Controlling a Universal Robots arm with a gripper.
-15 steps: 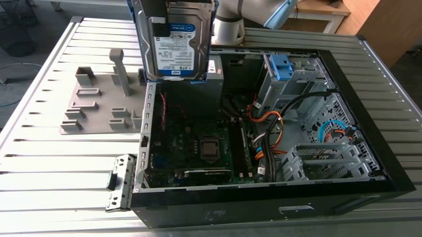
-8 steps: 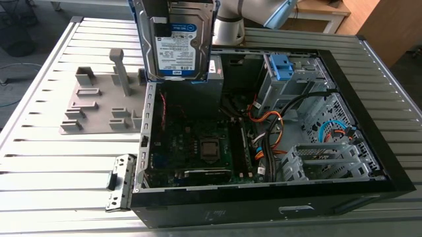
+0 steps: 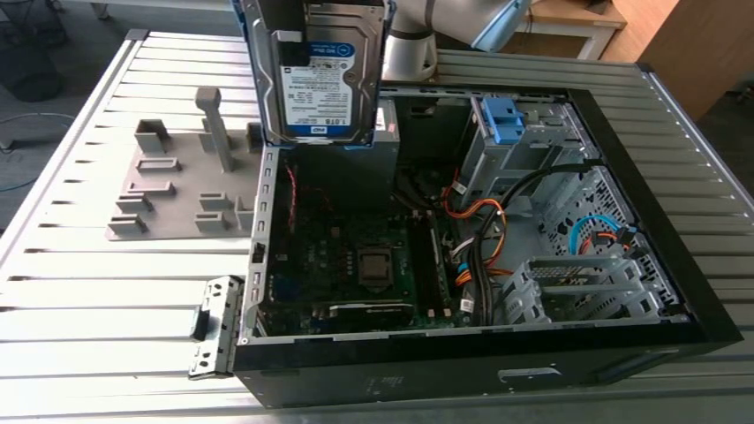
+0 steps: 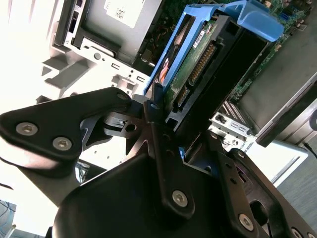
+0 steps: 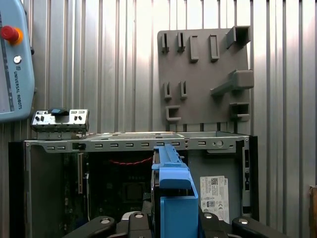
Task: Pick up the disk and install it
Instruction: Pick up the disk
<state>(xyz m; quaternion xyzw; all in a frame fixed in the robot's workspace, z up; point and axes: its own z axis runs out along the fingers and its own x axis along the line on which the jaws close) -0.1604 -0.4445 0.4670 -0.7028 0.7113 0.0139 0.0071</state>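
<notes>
Pinching one disk (image 3: pixel 318 84), seemingly by its broad faces, the end effector (image 4: pixel 183 124) hangs over one open case (image 3: pixel 471 367).

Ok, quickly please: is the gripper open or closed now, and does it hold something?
Gripper: closed on the hard drive in its blue bracket, holding it over the open computer case.

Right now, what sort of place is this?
Likely a robot lab bench for PC assembly: an open computer case on a slatted table, a grey fixture plate, the pincer holding the disk.
</notes>
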